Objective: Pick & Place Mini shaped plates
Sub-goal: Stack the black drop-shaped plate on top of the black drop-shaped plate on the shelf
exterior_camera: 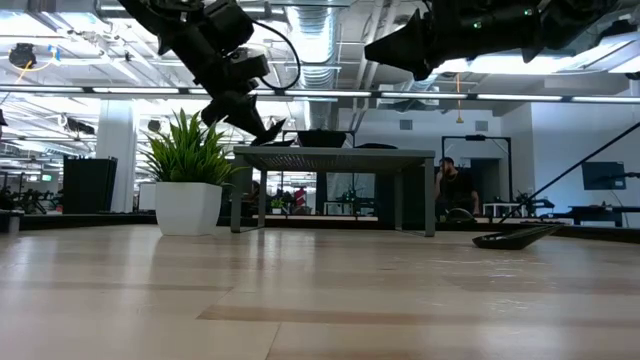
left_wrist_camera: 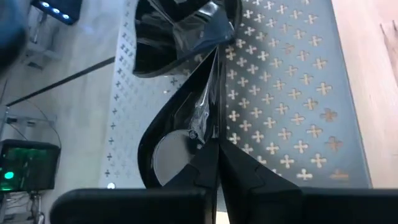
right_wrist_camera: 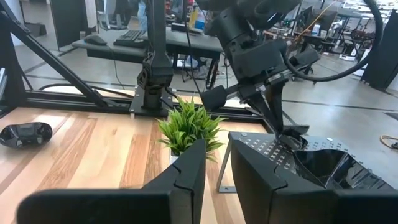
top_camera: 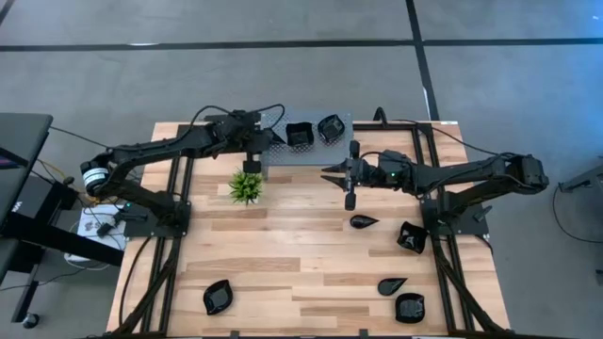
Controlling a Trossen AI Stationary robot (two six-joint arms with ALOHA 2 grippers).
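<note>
My left gripper (top_camera: pixel 271 143) is over the left end of the grey perforated stand (top_camera: pixel 311 156), shut on a black mini shaped plate (left_wrist_camera: pixel 177 121). Two more black plates (top_camera: pixel 299 135) (top_camera: pixel 330 128) sit on the stand's top. Several others lie flat on the wooden table, among them a leaf-shaped one (top_camera: pixel 363 222) and a squarish one (top_camera: pixel 411 237). My right gripper (top_camera: pixel 332 175) hovers level above the table just in front of the stand, open, with nothing between its fingers (right_wrist_camera: pixel 186 174). My left gripper pinches the plate's rim (left_wrist_camera: pixel 209 121) between its two fingers, which slant down from the table's left. The plate is roughly level, open face up, stretching away from the fingertips, low over the stand's left end (exterior_camera: pixel 270 135). Whether it touches the stand's top, I cannot tell.
A small green plant in a white pot (top_camera: pixel 246 186) stands on the table just in front of the stand's left end, below my left arm. Black frame rails (top_camera: pixel 179 188) run along both table sides. A single plate (top_camera: pixel 217 297) lies near the front left.
</note>
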